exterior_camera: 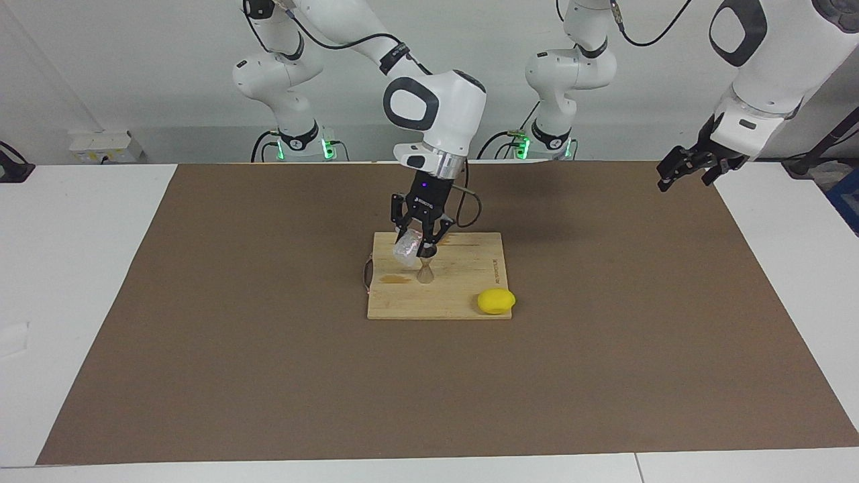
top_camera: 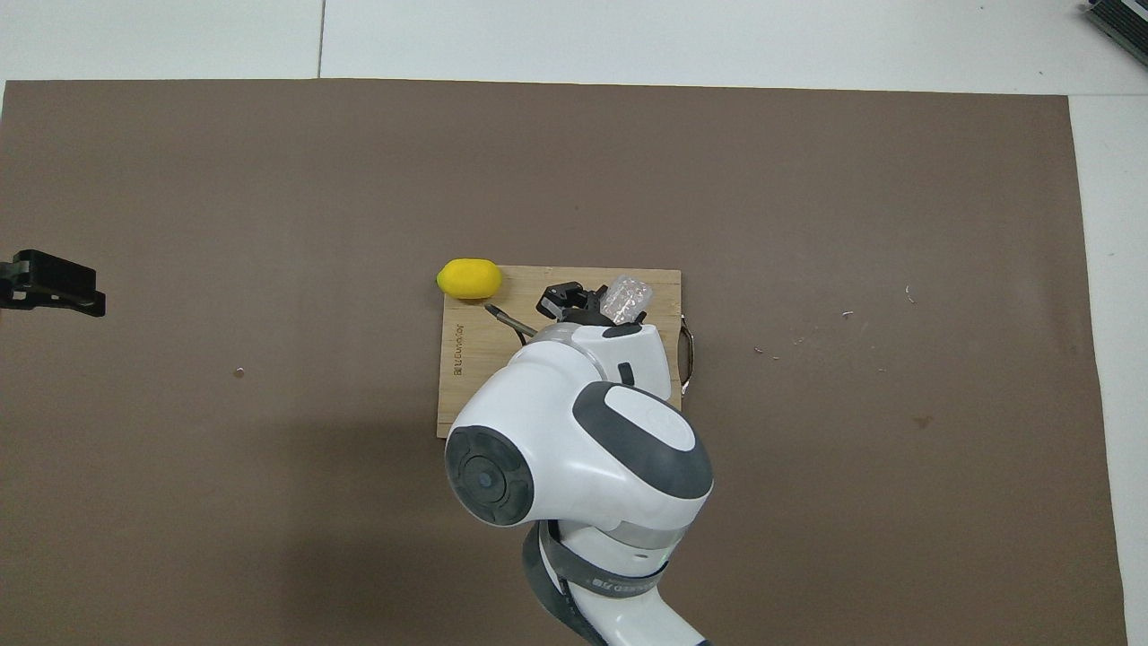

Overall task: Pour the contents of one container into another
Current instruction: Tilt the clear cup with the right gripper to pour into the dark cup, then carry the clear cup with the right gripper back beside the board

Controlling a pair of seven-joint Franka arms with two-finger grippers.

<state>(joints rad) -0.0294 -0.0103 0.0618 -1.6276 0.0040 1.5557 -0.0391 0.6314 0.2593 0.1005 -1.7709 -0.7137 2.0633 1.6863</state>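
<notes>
Two views. Facing view: right gripper (exterior_camera: 417,247) fingers clamp the tilted clear cup (exterior_camera: 405,249) over the cutting board (exterior_camera: 463,295), just above the upright jigger (exterior_camera: 425,273); left gripper (exterior_camera: 684,171) waits with its fingers wide over the bench (exterior_camera: 80,268) edge. Overhead view: the arm hides the jigger; the cup (top_camera: 625,299) shows past the wrist, and a lemon (top_camera: 469,278) lies at the board's corner.

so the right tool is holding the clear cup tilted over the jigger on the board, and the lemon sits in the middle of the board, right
Not quite. The right tool does hold the clear cup tilted over the jigger on the board, but the lemon sits at the board's corner, overhanging its edge, as the facing view shows.
</notes>
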